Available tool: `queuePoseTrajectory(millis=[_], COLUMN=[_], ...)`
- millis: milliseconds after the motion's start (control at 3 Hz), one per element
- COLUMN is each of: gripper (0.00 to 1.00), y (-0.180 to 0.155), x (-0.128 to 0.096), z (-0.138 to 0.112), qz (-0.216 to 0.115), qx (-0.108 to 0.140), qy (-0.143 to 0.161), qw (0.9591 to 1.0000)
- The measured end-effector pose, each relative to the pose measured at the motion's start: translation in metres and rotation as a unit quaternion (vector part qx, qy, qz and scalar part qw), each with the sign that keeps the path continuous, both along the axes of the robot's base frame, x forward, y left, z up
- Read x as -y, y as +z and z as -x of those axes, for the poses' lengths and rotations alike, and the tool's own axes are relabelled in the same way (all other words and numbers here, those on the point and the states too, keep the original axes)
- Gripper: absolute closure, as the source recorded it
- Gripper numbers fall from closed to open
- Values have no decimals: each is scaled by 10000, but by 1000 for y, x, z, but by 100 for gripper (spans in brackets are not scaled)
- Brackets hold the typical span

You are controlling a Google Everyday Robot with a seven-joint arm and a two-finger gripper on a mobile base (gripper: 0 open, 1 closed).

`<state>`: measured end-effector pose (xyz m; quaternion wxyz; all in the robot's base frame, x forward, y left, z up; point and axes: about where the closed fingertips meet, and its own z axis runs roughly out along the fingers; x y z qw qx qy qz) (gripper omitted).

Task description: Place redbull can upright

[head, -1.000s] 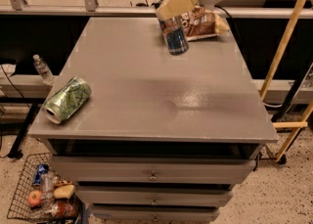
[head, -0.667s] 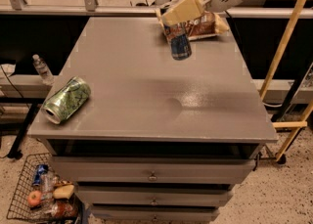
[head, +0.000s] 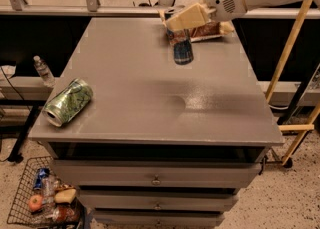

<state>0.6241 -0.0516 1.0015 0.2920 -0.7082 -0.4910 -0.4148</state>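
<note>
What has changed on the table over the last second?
The gripper, shut on the redbull can, has come lower in the view, toward the front of the table, and the can came with it. I cannot tell if the can touches the table yet. Nothing was let go. The green can on its side at the left and the packet at the back stayed put.
</note>
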Motion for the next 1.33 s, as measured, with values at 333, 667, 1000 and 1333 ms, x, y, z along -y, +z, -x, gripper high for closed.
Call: queuePoseTrajectory(millis=[333, 667, 1000, 1333], gripper=[100, 100, 100, 100], y=[-20, -37, -50, -61], x=[5, 11, 12, 10], z=[5, 9, 11, 12], qz=[-264, -588, -771, -912], qx=[393, 707, 838, 909], qy=[-5, -53, -60, -12], qw=[9989, 9957, 9935, 9917])
